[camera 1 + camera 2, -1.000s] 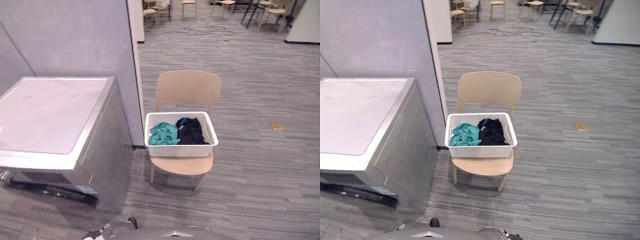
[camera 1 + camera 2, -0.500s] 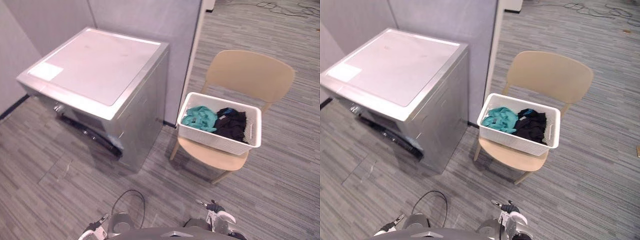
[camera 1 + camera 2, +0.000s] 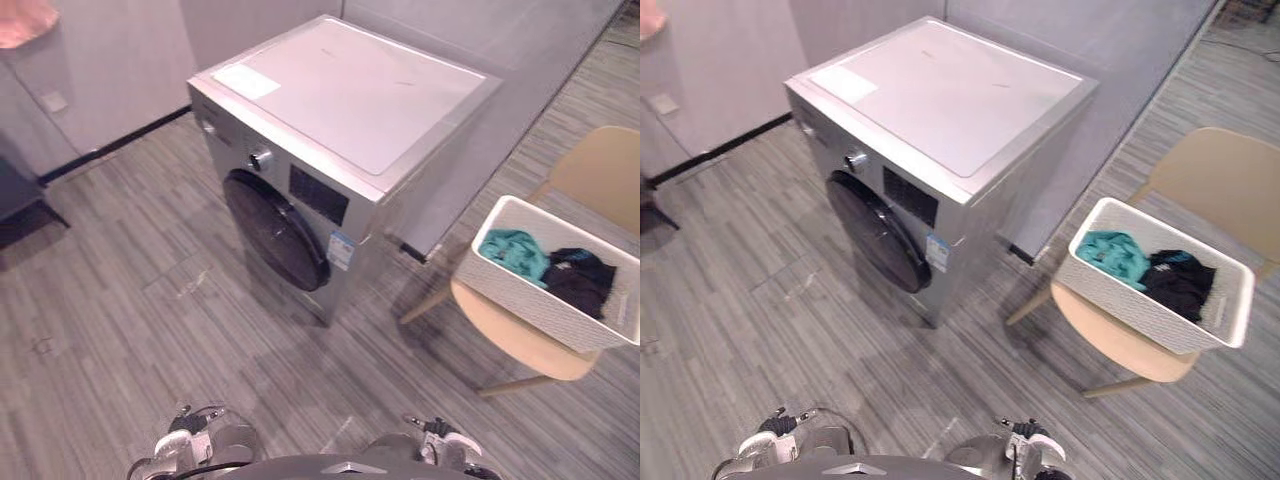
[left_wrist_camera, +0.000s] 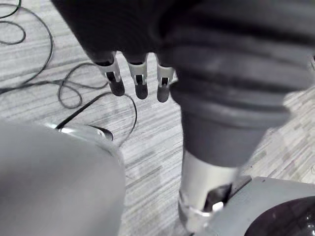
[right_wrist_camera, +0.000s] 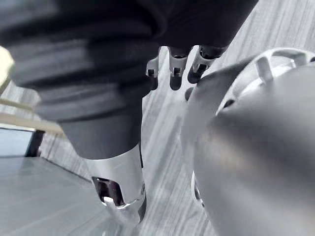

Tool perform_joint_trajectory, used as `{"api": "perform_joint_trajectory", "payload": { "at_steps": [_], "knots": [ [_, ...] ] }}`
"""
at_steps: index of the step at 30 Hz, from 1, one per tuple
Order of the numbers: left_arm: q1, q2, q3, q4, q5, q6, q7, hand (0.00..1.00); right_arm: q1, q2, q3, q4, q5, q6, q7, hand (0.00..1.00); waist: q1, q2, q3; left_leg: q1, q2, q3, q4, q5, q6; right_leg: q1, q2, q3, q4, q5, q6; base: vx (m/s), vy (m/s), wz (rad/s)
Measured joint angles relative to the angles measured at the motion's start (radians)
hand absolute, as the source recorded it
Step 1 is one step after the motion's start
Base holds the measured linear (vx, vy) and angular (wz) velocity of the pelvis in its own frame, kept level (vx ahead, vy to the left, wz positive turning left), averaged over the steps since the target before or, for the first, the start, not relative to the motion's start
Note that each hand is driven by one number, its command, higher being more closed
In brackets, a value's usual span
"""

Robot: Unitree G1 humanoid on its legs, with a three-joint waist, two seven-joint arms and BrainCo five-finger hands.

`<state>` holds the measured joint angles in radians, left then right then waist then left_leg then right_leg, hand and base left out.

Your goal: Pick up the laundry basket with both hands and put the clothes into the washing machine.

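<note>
A white laundry basket [image 3: 540, 300] stands on a tan chair [image 3: 520, 342] at the right. It holds a teal garment [image 3: 512, 250] and a black garment [image 3: 580, 280]. Left of the chair is the silver washing machine [image 3: 350, 100], with its dark round door [image 3: 276, 232] closed and facing the floor space before me. My left hand [image 4: 141, 81] hangs low at my side with straight fingers, holding nothing. My right hand [image 5: 175, 73] hangs the same way, also holding nothing. Both are far from the basket.
A grey partition wall [image 3: 1110, 40] runs behind the machine and chair. A pink cloth [image 3: 25, 20] hangs at the top left and a dark object [image 3: 15, 205] stands at the left edge. Grey carpet floor [image 3: 150, 330] stretches in front of the machine.
The camera has swung left, so the washing machine's front and door now show and the chair with the basket sits at the right edge. The basket has stayed on the chair.
</note>
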<state>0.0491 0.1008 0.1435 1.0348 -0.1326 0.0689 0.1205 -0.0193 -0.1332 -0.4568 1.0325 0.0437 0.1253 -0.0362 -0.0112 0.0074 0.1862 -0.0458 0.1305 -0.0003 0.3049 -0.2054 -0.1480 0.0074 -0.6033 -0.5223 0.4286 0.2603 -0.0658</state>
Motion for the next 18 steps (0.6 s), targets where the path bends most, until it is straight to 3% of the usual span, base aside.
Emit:
{"api": "perform_joint_trajectory", "payload": {
  "at_steps": [1, 2, 3, 4, 5, 6, 7, 8, 9, 10, 11, 12, 13, 14, 15, 17, 18],
  "knots": [
    [0.003, 0.003, -0.010, 0.002, 0.027, 0.007, 0.004, 0.00, -0.001, 0.008, 0.001, -0.018, 0.000, -0.008, 0.003, 0.00, -0.003, 0.025, 0.008, 0.019, 0.012, -0.033, -0.025, 0.012, 0.012, -0.025, 0.073, 0.149, 0.040, -0.044, 0.024, -0.01, 0.102, 0.81],
    [0.001, 0.014, -0.002, 0.002, 0.038, 0.010, 0.008, 0.00, 0.002, 0.038, 0.003, -0.035, 0.001, -0.006, 0.004, 0.00, 0.004, 0.016, 0.007, 0.014, 0.019, -0.060, -0.041, 0.021, 0.016, -0.039, 0.155, 0.207, 0.079, -0.156, 0.072, 0.00, 0.043, 0.85],
    [0.005, 0.020, 0.019, 0.000, 0.039, 0.012, 0.007, 0.00, 0.002, 0.084, 0.008, -0.040, 0.005, -0.008, 0.004, 0.00, 0.011, -0.015, 0.006, 0.011, 0.016, -0.075, -0.065, 0.026, 0.014, -0.039, 0.211, 0.215, 0.107, -0.252, 0.041, 0.00, 0.023, 0.50],
    [0.013, 0.018, 0.032, 0.000, 0.039, 0.018, 0.006, 0.00, -0.002, 0.102, 0.018, -0.043, 0.009, -0.009, -0.001, 0.00, 0.019, -0.025, 0.003, 0.015, 0.017, -0.073, -0.078, 0.028, 0.016, -0.041, 0.210, 0.226, 0.110, -0.234, 0.043, 0.01, 0.022, 0.43],
    [0.019, 0.018, 0.064, -0.001, 0.038, 0.029, 0.004, 0.00, 0.010, 0.118, 0.023, -0.076, 0.014, -0.015, -0.016, 0.00, 0.018, -0.046, 0.007, 0.043, 0.017, -0.067, -0.129, 0.043, 0.042, -0.067, 0.199, 0.227, 0.155, -0.171, 0.030, 0.10, 0.044, 0.25],
    [0.020, 0.009, 0.074, -0.004, 0.039, 0.037, 0.004, 0.00, 0.017, 0.117, 0.020, -0.106, 0.035, -0.020, -0.017, 0.00, 0.010, -0.053, 0.012, 0.043, 0.009, 0.024, -0.062, 0.062, 0.091, -0.136, 0.159, 0.230, 0.270, -0.147, 0.047, 0.14, 0.052, 0.31],
    [0.021, 0.011, 0.079, -0.003, 0.040, 0.042, 0.006, 0.00, 0.020, 0.108, 0.019, -0.124, 0.041, -0.023, -0.016, 0.00, 0.002, -0.032, 0.016, 0.052, 0.025, 0.062, -0.055, 0.029, 0.094, -0.158, 0.179, 0.233, 0.322, -0.217, 0.098, 0.14, -0.040, 0.11],
    [0.008, 0.017, 0.111, -0.003, 0.048, 0.044, 0.007, 0.00, 0.011, 0.122, 0.023, -0.131, 0.051, -0.016, -0.013, 0.00, 0.010, -0.051, 0.022, 0.076, 0.031, 0.058, -0.072, 0.026, 0.057, -0.187, 0.256, 0.230, 0.321, -0.368, 0.125, 0.05, -0.152, 0.04],
    [-0.020, 0.006, 0.115, -0.002, 0.057, 0.045, 0.005, 0.00, 0.015, 0.145, 0.027, -0.136, 0.070, -0.015, -0.008, 0.00, 0.007, -0.061, 0.023, 0.085, 0.032, 0.053, -0.092, 0.026, 0.056, -0.193, 0.362, 0.202, 0.241, -0.440, 0.117, 0.00, -0.213, 0.07],
    [-0.038, 0.002, 0.119, -0.002, 0.057, 0.043, 0.004, 0.00, 0.021, 0.154, 0.027, -0.135, 0.077, -0.015, -0.008, 0.00, 0.006, -0.069, 0.020, 0.086, 0.024, 0.050, -0.102, 0.027, 0.056, -0.200, 0.408, 0.202, 0.191, -0.466, 0.113, 0.00, -0.226, 0.52],
    [-0.068, -0.024, 0.122, -0.002, 0.057, 0.042, 0.002, 0.00, 0.030, 0.162, 0.028, -0.135, 0.085, -0.013, -0.008, 0.00, -0.010, -0.083, 0.020, 0.085, -0.010, 0.020, -0.118, 0.028, 0.058, -0.200, 0.452, 0.228, 0.117, -0.520, 0.057, 0.05, -0.196, 0.81],
    [-0.089, -0.073, 0.123, -0.013, 0.057, 0.039, -0.001, 0.00, 0.043, 0.164, 0.014, -0.143, 0.088, -0.013, -0.009, 0.00, -0.024, -0.073, 0.001, 0.089, -0.020, 0.001, -0.134, 0.038, 0.038, -0.205, 0.464, 0.232, 0.110, -0.550, 0.084, 0.10, -0.173, 0.74],
    [-0.095, -0.104, 0.126, -0.023, 0.057, 0.039, -0.004, 0.00, 0.057, 0.163, 0.002, -0.158, 0.088, -0.015, -0.010, 0.00, -0.024, -0.051, -0.002, 0.080, -0.012, 0.002, -0.114, 0.030, 0.039, -0.201, 0.474, 0.237, 0.104, -0.551, 0.082, 0.20, -0.108, 0.39],
    [-0.092, -0.157, 0.131, -0.031, 0.057, 0.040, -0.004, 0.00, 0.053, 0.146, 0.000, -0.168, 0.111, -0.019, -0.008, 0.00, -0.027, 0.000, -0.004, 0.082, 0.013, -0.003, -0.078, 0.008, 0.026, -0.174, 0.506, 0.225, 0.083, -0.544, 0.073, 0.27, -0.054, 0.10],
    [-0.093, -0.176, 0.124, -0.035, 0.056, 0.041, -0.013, 0.00, 0.054, 0.143, -0.013, -0.168, 0.123, -0.021, -0.009, 0.00, -0.029, 0.018, -0.012, 0.083, 0.029, -0.006, -0.031, -0.021, 0.009, -0.146, 0.514, 0.196, 0.068, -0.539, 0.057, 0.29, -0.041, 0.12],
    [-0.084, -0.178, 0.129, -0.054, 0.056, 0.041, -0.020, 0.00, 0.071, 0.151, -0.018, -0.172, 0.128, -0.021, -0.009, 0.00, -0.038, 0.020, -0.015, 0.071, 0.027, -0.005, 0.134, -0.054, -0.001, -0.071, 0.531, 0.174, 0.015, -0.537, 0.054, 0.34, -0.006, 0.27],
    [-0.071, -0.179, 0.120, -0.082, 0.056, 0.040, -0.021, 0.00, 0.087, 0.158, -0.007, -0.196, 0.128, -0.021, -0.008, 0.00, -0.042, 0.024, -0.023, 0.018, 0.025, 0.001, 0.285, -0.060, -0.030, -0.035, 0.538, 0.157, -0.011, -0.542, 0.061, 0.28, 0.003, 0.41]
  ]
}}
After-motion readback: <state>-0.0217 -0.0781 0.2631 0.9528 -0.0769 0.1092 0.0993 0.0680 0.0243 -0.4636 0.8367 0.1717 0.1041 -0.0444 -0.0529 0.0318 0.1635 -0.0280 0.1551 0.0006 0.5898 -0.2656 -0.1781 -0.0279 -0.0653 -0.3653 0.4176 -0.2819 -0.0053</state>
